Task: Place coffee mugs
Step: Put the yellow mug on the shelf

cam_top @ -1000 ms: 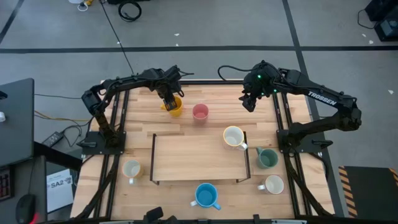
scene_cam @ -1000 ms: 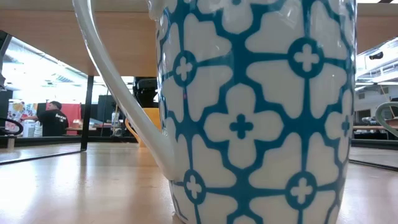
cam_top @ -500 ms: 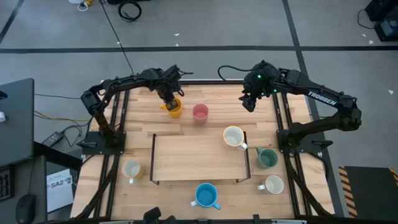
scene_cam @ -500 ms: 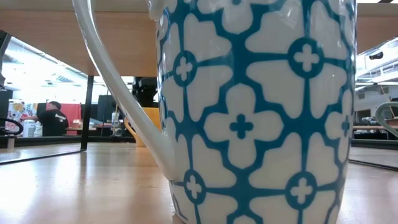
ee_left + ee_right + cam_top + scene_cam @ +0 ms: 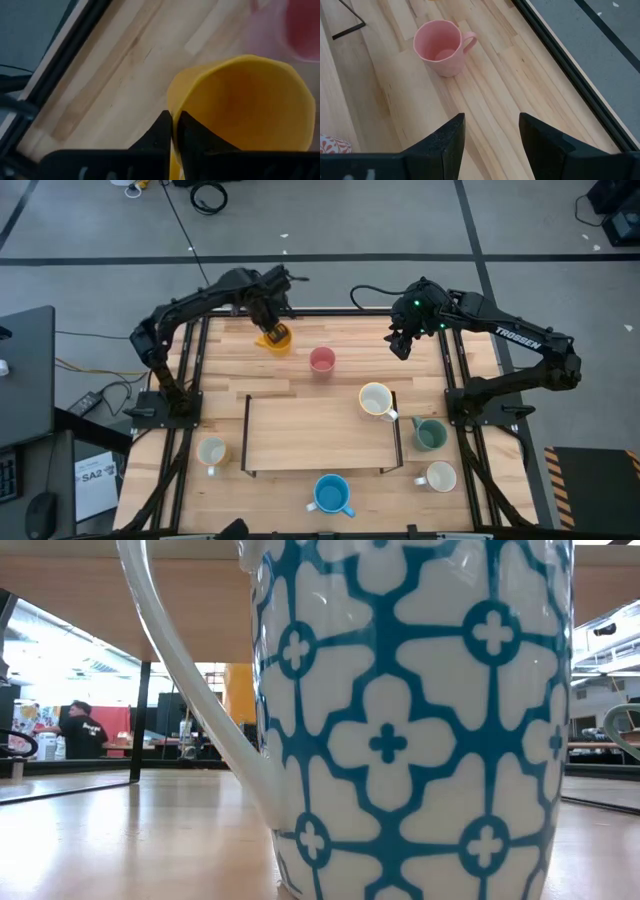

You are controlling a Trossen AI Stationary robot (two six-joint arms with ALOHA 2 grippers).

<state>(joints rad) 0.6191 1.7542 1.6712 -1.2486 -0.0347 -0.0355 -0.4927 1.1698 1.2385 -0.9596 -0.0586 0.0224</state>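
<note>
overhead down on table (image 5: 300,395), low view level, two wrist close-ups

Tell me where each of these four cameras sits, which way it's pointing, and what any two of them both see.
High view: overhead, looking straight down; both arms, left claw, right claw.
Low view: table height, level; blue patterned mug fills it, no claw visible.
Left wrist view: on the left arm; left claw shut on the orange mug.
Right wrist view: on the right arm; open right claw.
Shared: pink mug, also overhead.
</note>
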